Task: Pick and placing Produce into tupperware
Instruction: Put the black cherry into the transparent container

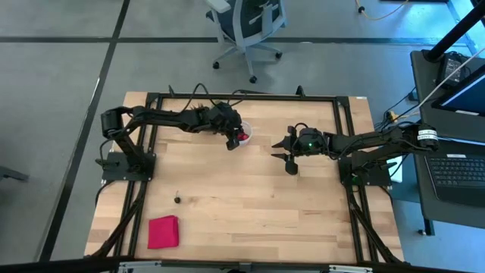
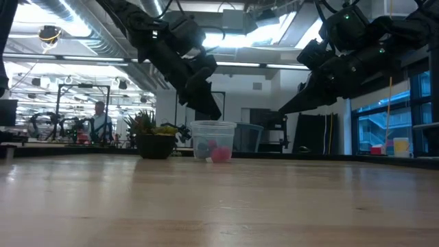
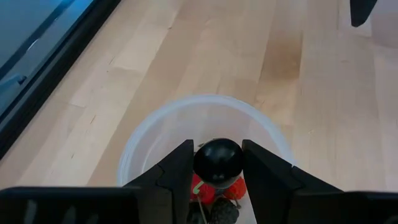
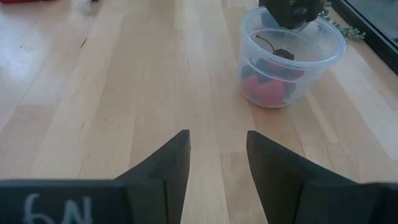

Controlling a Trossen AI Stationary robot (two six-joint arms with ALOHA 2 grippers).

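left gripper hangs directly over the cup, at 12 o'clock on the table in the high view. its fingers clamp a dark cherry above the cup's mouth. red fruit lies in the cup below. right gripper hovers at 3 o'clock from the cup, well apart, fingers parted, holding nothing.
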